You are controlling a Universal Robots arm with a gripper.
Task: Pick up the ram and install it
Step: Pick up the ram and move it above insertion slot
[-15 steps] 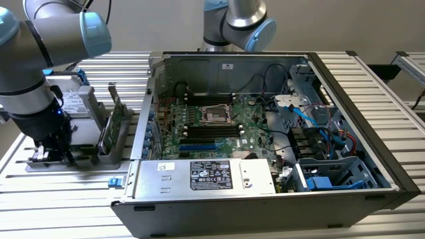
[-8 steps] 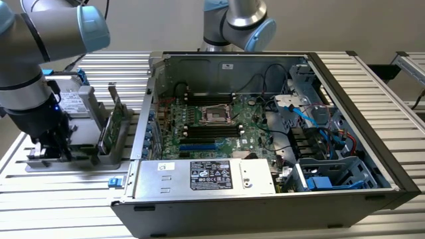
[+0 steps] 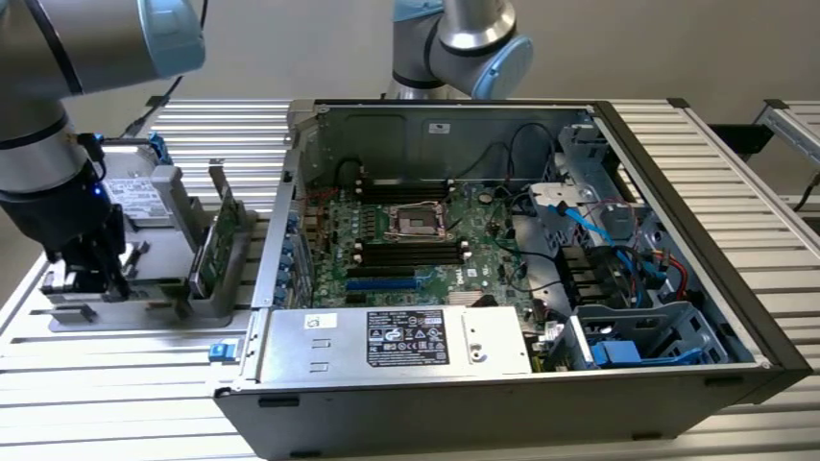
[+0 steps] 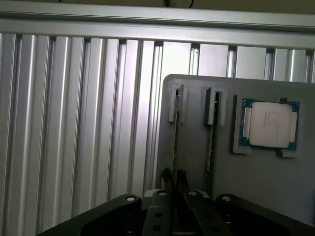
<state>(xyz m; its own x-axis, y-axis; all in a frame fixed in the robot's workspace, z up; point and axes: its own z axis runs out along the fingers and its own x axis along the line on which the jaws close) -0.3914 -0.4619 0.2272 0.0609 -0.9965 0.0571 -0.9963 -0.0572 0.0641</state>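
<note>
The ram [image 4: 176, 137] is being lifted edge-on as a thin dark strip out of one slot of the grey holder [image 4: 256, 182]. My gripper [image 4: 174, 173] sits over its near end, the two fingertips [image 4: 167, 176] pressed close on either side of the strip, shut on it. In the exterior view the gripper [image 3: 87, 277] is low over the grey holder [image 3: 141, 300] at the exterior view's left, outside the open computer case [image 3: 666, 173]. The motherboard's black memory slots [image 3: 410, 254] lie inside the case.
A second thin greenish board [image 4: 210, 147] stands edge-on in the neighbouring slot. A square silver processor chip [image 4: 269, 125] lies in its blue frame on the holder. A broader green card [image 3: 211, 252] stands upright between holder and case. A silver power supply [image 3: 397, 341] fills the case's front.
</note>
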